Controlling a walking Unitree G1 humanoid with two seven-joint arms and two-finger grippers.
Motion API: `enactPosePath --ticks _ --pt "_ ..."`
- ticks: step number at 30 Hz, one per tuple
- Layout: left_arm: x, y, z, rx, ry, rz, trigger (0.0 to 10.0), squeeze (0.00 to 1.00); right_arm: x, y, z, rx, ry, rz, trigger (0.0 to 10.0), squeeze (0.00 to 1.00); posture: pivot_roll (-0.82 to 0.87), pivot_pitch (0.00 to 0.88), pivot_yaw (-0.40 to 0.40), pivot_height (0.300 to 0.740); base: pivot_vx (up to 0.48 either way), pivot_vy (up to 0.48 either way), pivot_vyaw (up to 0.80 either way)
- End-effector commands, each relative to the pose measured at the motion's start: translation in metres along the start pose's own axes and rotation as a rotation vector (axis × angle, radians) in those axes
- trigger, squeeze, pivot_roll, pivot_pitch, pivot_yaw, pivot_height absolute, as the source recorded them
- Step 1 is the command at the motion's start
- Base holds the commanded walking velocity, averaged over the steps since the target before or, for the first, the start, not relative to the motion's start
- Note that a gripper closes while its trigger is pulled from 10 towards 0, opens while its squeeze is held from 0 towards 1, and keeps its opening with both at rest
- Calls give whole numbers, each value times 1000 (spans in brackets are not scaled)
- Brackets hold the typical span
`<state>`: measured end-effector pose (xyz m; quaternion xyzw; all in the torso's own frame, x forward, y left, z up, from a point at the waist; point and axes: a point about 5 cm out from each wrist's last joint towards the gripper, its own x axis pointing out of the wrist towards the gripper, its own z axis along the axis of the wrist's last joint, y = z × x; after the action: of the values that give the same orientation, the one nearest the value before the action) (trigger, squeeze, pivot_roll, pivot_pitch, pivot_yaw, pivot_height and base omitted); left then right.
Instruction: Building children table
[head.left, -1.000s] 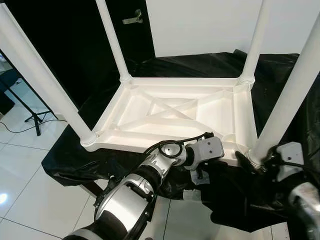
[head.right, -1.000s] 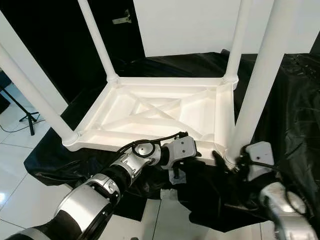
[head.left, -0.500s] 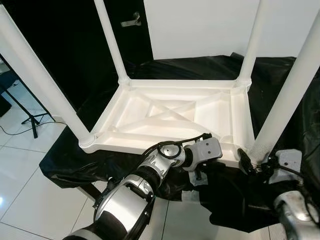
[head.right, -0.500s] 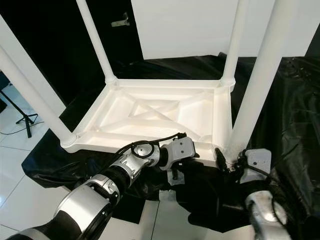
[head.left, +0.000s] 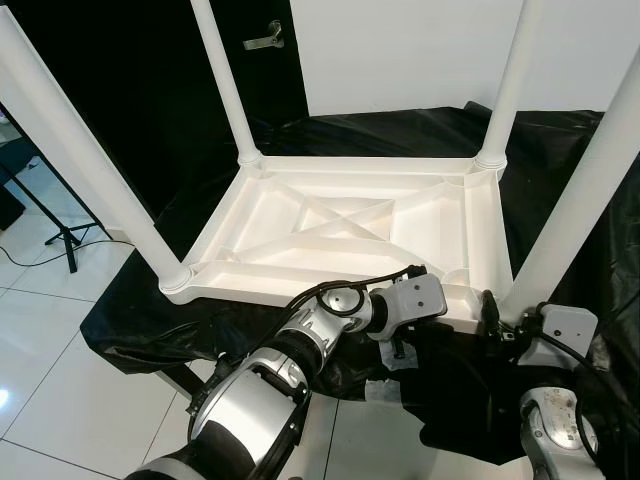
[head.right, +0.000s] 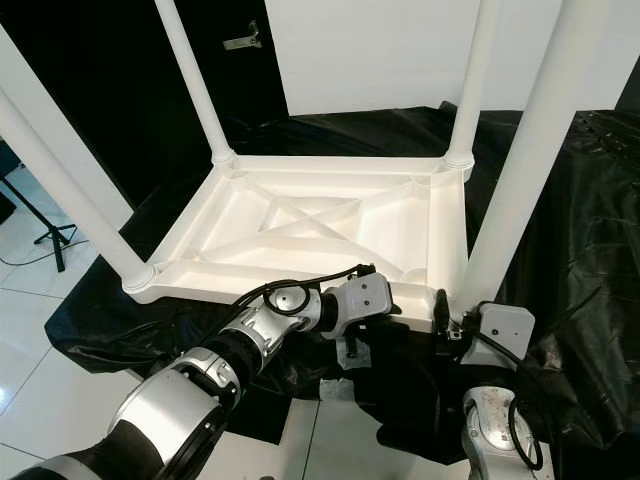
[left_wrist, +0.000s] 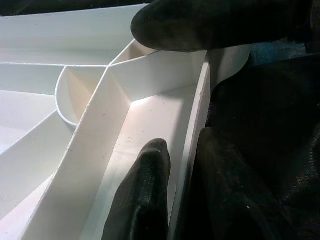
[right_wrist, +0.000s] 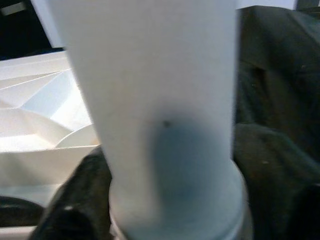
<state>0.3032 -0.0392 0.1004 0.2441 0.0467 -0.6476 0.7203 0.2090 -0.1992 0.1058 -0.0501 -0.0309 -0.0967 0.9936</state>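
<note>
Children's table (head.left: 350, 225), white plastic, lying inverted on a counter draped in black cloth (head.left: 560, 150); ribbed underside facing up, four legs fitted and pointing upward, their long axes near vertical and splaying slightly outward.

Left gripper (head.left: 400, 345): at the near rim of the tabletop, one black finger (left_wrist: 145, 195) inside the rim wall, the other outside, so the jaws straddle that edge narrowly; whether they actually pinch it cannot be told.

Right gripper (head.left: 490, 312): at the base of the near right leg (head.left: 580, 200), by its socket. The right wrist view looks straight at that leg (right_wrist: 160, 100), very close, collar at its foot; jaws' state cannot be told.

Key relation: the near right leg rises directly ahead of and above the right gripper, which is the nearer arm to it; the left steadies the frame beside it.

Judgement: assembly appears nearly complete; the remaining work is likely seating this leg, then righting the table.
</note>
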Motion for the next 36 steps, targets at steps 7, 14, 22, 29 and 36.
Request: enactPosePath --ticks 7,14,22,29,36 --pt "6 -12 -17 -62 66 59 10000 0 11 7 3 -65 -33 252 10000 0 -19 0 112 740 0 0 0" --pt "6 -12 -17 -64 64 61 10000 0 14 0 11 -129 -31 532 10000 0 -17 0 106 740 0 0 0" --pt "5 -12 -18 -67 65 62 10000 0 12 -9 3 -135 82 710 0 0 -14 0 106 740 0 0 0" --pt "5 -12 -19 -68 67 62 10000 0 9 -10 -2 -120 134 759 0 0 -14 0 111 740 0 0 0" --pt "4 -12 -19 -64 70 59 10000 0 8 -8 -9 -93 165 686 0 0 -16 0 116 740 0 0 0"
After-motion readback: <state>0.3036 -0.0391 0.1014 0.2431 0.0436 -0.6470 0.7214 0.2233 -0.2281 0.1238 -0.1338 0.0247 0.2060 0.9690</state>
